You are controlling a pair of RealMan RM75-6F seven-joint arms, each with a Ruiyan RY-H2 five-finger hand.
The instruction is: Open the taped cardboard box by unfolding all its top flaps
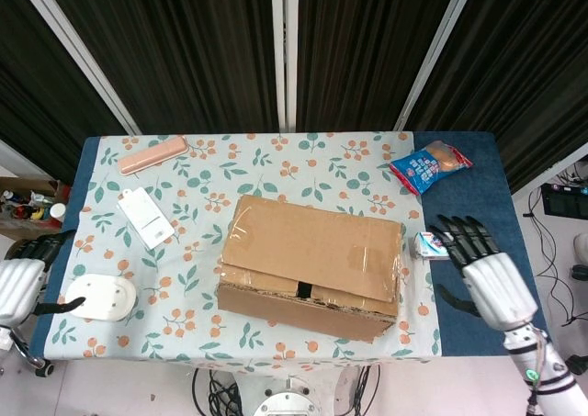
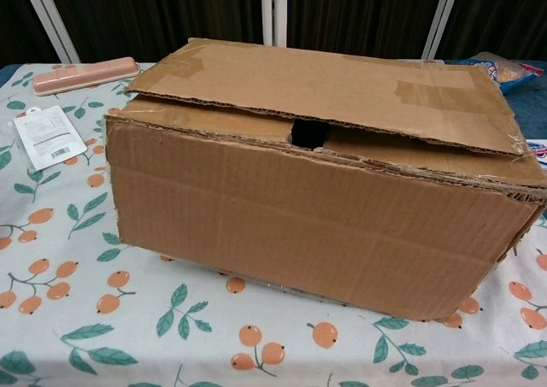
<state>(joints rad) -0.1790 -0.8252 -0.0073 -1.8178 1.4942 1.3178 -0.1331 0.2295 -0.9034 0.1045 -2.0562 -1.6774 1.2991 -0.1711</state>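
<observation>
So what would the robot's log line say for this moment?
box: far flap down, near flap hanging down over the front | left hand: open, off box | right hand: open, off box

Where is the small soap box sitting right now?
In the head view the soap box lies on the table's right side, just right of the cardboard box, below the blue snack bag; the right hand hovers at its right edge.

Cardboard box (image 1: pixel 310 264) mid-table (image 1: pixel 478 251), snack bag (image 1: pixel 429 165) behind-right.

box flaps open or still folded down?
Near flap open, the rest folded down. The cardboard box has its big top flap lying flat over the inner flaps; only a small dark gap shows.
</observation>
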